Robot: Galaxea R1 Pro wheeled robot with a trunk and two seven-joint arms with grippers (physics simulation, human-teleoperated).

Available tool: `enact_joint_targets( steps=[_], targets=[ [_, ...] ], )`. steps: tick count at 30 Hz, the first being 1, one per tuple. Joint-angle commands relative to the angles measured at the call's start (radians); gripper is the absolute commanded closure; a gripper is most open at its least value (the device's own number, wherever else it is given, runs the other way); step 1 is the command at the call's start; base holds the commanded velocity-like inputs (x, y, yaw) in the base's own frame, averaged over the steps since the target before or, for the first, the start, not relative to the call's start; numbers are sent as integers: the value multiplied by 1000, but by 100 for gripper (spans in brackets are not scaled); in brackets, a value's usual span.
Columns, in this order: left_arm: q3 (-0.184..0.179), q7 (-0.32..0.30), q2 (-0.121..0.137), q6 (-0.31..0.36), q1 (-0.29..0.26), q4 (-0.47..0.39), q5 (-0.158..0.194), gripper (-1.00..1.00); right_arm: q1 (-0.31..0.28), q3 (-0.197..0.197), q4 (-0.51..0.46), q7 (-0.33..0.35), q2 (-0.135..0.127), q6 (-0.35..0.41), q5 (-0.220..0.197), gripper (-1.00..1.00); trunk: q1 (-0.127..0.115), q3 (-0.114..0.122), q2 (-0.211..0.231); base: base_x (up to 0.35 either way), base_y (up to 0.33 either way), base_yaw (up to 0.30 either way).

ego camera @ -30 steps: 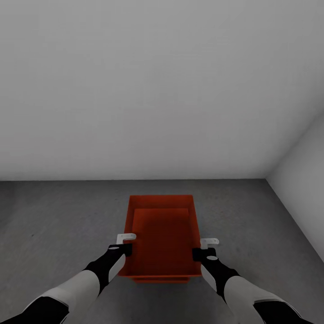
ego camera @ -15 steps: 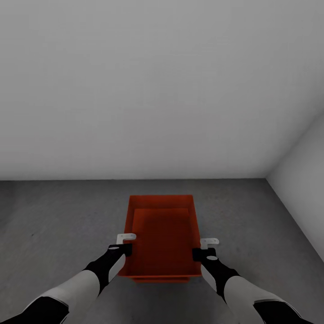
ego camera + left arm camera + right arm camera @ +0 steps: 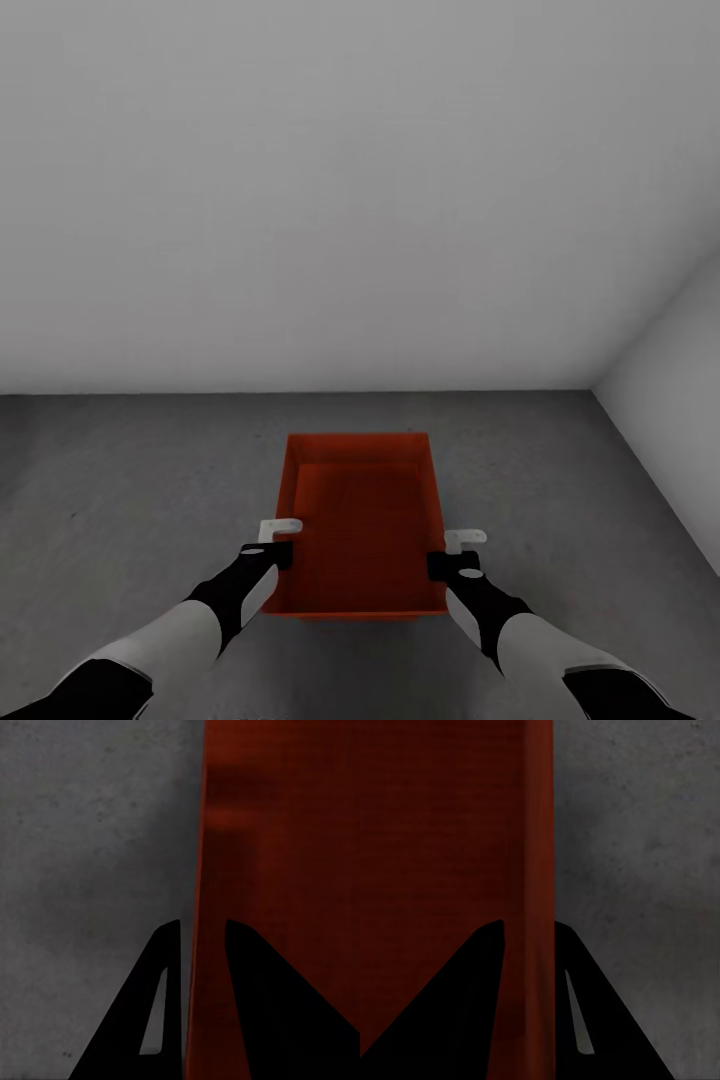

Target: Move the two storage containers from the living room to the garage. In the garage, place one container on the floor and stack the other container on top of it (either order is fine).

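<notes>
Both tools are pinching the thin side walls of an orange-red open-topped rectangular bin (image 3: 360,525): left tool (image 3: 281,540), right tool (image 3: 455,551). Judging the stacking step is under way; release is coming next. Dark grey speckled concrete floor (image 3: 120,500), plain pale grey walls (image 3: 300,200) around.

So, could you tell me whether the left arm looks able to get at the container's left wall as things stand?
Yes, it seems so already: the left pincer straddles the orange-red storage container's thin side wall, one finger on each side, with the wall between them.
</notes>
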Motion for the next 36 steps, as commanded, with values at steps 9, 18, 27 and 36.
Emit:
enact_joint_targets(
  steps=[9,18,27,36],
  targets=[
    [54,19,53,-23,-1,-5,-23,100,0,6,3,11,0,-2,-9,100,0,-15,-1,0,0,0],
    [54,19,53,-24,-1,-5,-23,100,0,6,3,11,-1,-2,-9,100,0,-30,-1,0,0,0],
    [54,19,53,-24,-1,-5,-23,100,0,6,3,11,-1,-2,-9,100,0,-42,-1,0,0,0],
    [54,19,52,-23,-1,-5,-23,100,0,6,3,12,-1,-2,-9,100,0,-43,-1,3,0,0]
  ],
)
